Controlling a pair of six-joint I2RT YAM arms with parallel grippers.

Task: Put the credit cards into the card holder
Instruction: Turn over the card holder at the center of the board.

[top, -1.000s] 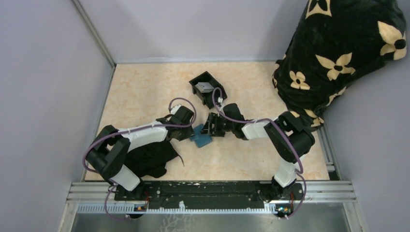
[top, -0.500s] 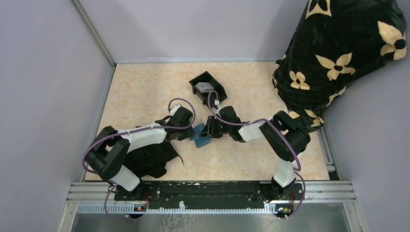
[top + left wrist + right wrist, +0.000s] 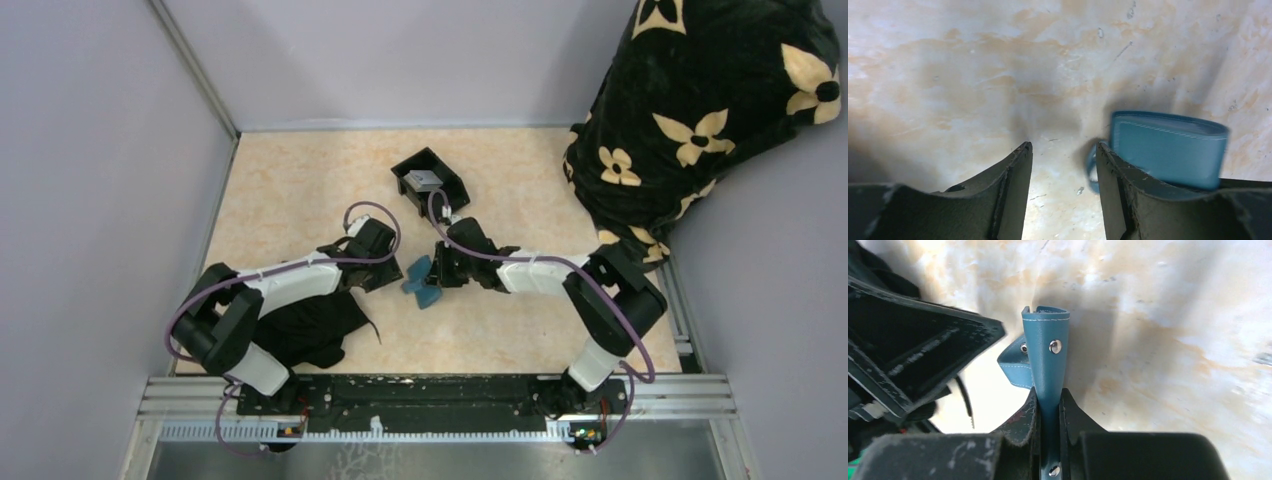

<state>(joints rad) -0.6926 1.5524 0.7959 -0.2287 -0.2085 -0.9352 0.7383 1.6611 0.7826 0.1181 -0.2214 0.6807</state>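
Observation:
The teal card holder (image 3: pixel 421 284) stands on edge at the table's middle, between the two grippers. My right gripper (image 3: pixel 1049 399) is shut on one leaf of the card holder (image 3: pixel 1046 352), whose snap studs face the camera while a second leaf curls off to the left. My left gripper (image 3: pixel 1063 162) is open with only bare table between its fingers. The card holder (image 3: pixel 1168 147) lies just outside its right finger (image 3: pixel 1113 185). In the top view the left gripper (image 3: pixel 390 272) sits just left of the holder. A grey credit card (image 3: pixel 424 181) lies in the black tray (image 3: pixel 447 177).
The black tray sits behind the grippers, near the table's centre back. A black cloth (image 3: pixel 310 325) lies under the left arm. A black blanket with cream flowers (image 3: pixel 700 110) fills the back right corner. Grey walls close the left and back sides.
My right gripper has shut on the card holder. My left gripper has opened wider and drawn a little left, off the holder, which now stands more on edge.

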